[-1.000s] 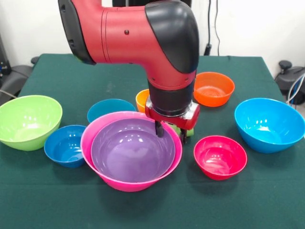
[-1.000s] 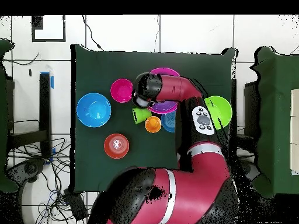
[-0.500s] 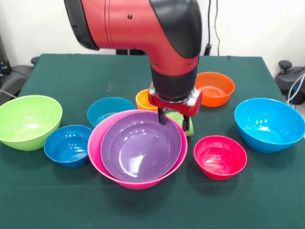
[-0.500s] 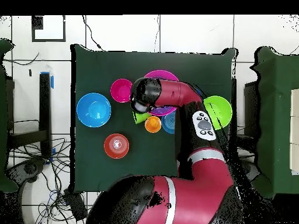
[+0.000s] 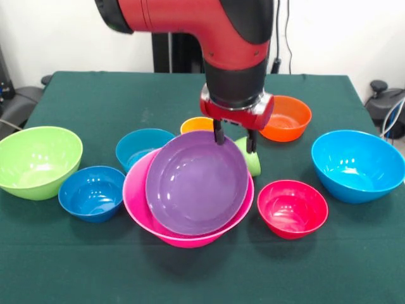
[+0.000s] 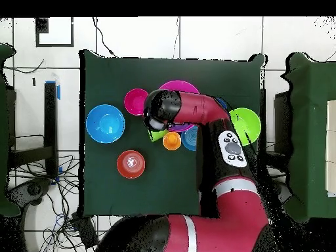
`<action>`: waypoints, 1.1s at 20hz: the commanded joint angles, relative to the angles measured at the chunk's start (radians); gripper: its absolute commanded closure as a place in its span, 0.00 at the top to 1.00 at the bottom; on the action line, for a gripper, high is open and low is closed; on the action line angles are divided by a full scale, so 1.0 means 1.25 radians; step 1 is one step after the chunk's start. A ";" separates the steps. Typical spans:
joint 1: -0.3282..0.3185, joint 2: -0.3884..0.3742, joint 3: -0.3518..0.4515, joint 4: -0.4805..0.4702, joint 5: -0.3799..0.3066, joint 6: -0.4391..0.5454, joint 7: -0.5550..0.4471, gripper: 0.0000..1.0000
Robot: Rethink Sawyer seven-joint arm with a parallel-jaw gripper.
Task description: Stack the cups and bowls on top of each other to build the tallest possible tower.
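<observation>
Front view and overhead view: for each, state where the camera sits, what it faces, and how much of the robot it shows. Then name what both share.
Front view: sits across the table, facing the robot; shows the red arm's end and gripper tilting the purple bowl in the pink bowl.
Overhead view: above, looking straight down; shows most of the arm over the green table.
Shared: sky blue bowl, orange bowl.

No text, label or number can be read anywhere.
</observation>
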 commanded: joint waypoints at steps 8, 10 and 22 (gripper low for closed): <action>0.006 -0.033 0.015 0.130 0.037 0.028 0.046 1.00; 0.004 -0.022 0.017 0.124 0.035 0.019 0.039 1.00; -0.012 0.026 0.034 0.078 0.021 -0.001 -0.002 1.00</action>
